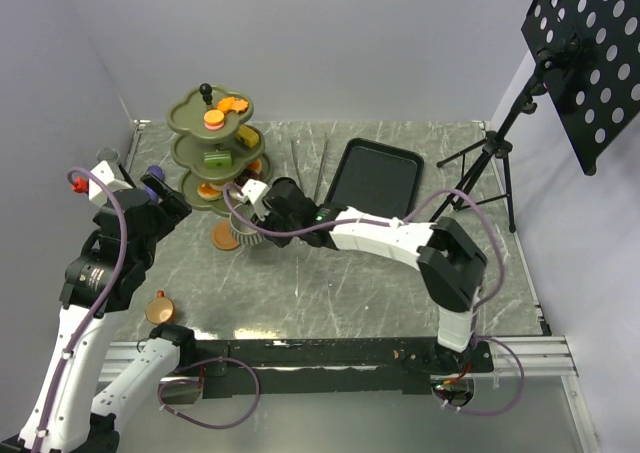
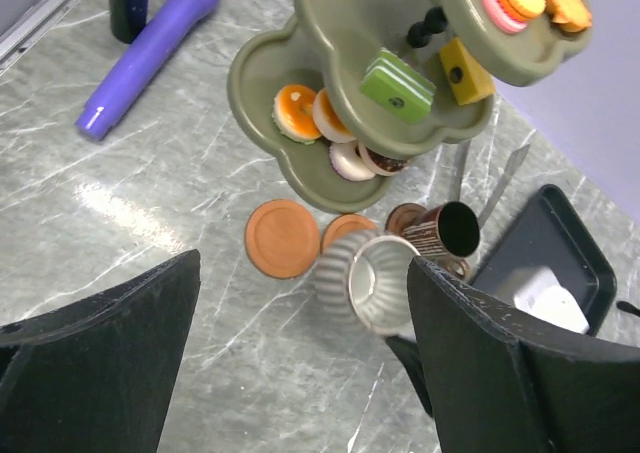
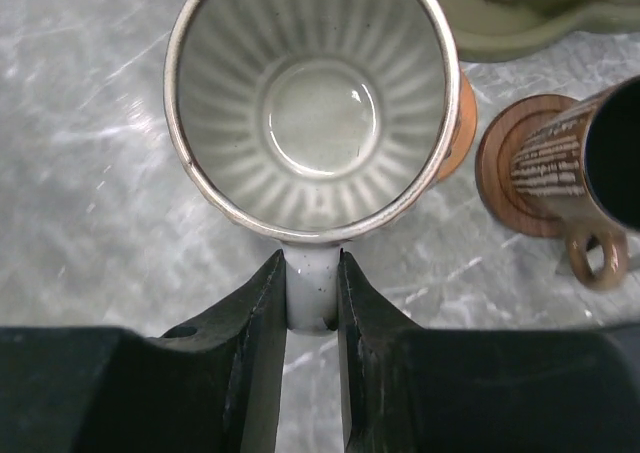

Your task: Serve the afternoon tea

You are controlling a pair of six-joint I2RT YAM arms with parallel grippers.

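The olive-green three-tier stand (image 1: 215, 148) holds orange, pink, green and brown pastries (image 2: 398, 81). My right gripper (image 3: 312, 288) is shut on the handle of the striped grey cup (image 3: 310, 103), which tilts over an orange-brown saucer (image 2: 345, 231) in front of the stand. Whether the cup touches that saucer I cannot tell. To its left lies a bare saucer (image 2: 283, 237). The dark cup (image 3: 570, 163) stands on its own brown saucer (image 3: 505, 173) to the right. A copper cup (image 1: 160, 306) sits near the front left. My left gripper (image 2: 300, 303) hangs open and empty above the table, left of the cups.
A black rectangular tray (image 1: 378, 178) lies at the back right, with metal tongs (image 1: 310, 163) between it and the stand. A purple cylinder (image 2: 150, 58) and a dark microphone (image 2: 130, 3) lie left of the stand. A tripod (image 1: 490, 158) with a perforated board stands on the table by its right edge.
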